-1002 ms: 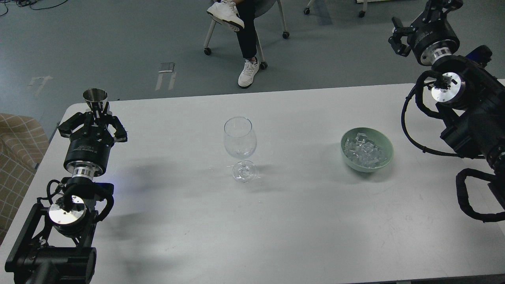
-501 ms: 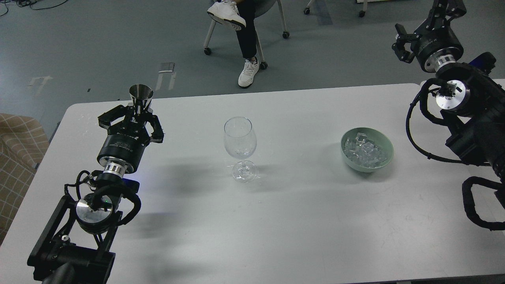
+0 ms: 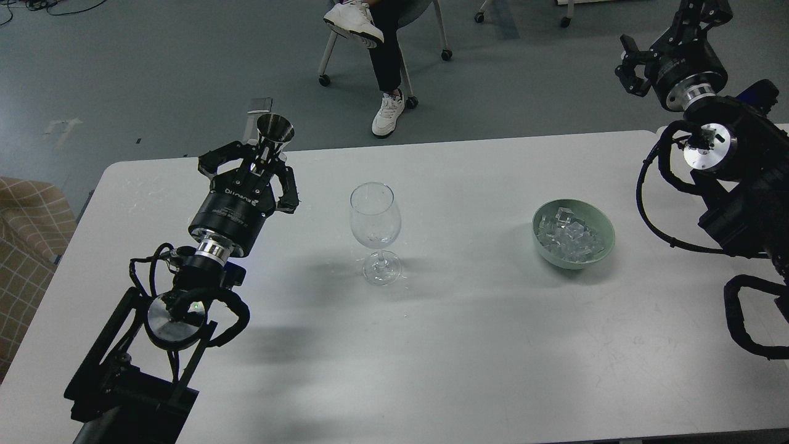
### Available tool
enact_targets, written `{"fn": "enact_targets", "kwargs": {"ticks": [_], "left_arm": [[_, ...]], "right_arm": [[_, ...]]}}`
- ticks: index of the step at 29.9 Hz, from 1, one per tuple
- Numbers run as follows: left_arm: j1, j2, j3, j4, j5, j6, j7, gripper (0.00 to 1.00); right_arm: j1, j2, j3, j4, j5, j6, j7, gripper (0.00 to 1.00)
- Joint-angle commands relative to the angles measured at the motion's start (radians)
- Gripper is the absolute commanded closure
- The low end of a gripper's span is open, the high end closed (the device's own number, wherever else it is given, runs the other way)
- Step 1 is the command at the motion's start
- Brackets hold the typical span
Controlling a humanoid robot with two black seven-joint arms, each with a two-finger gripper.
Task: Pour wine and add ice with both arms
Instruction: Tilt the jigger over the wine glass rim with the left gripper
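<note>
White lettering on left claw (image 3: 266, 161) body, upside down, too small to read. Faint marking on right claw (image 3: 669, 37) body, illegible.

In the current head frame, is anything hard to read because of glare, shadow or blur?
Head view: sharp overall, no motion blur. The table is evenly lit, with soft shadows under the left arm and beside the wine glass and bowl. The ice glints, so single cubes blend together. The right tool is dark and its fingers are hard to separate.
</note>
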Motion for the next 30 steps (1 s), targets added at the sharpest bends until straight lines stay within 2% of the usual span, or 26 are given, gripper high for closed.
{"fn": "enact_targets", "kwargs": {"ticks": [1, 5, 30], "left_arm": [[0.003, 0.003, 0.02, -0.005, 0.07, 0.0, -0.001, 0.89], [0.006, -0.005, 0.029, -0.007, 0.167, 0.007, 0.003, 0.89], [0.042, 0.003, 0.077, -0.051, 0.272, 0.02, 0.017, 0.89]], "right_arm": [[-0.001, 0.002, 0.001, 0.0, 0.001, 0.0, 0.0, 0.0], [0.001, 0.002, 0.001, 0.0, 0.001, 0.0, 0.0, 0.0], [-0.003, 0.0, 0.0, 0.0, 0.001, 0.002, 0.0, 0.0]]}}
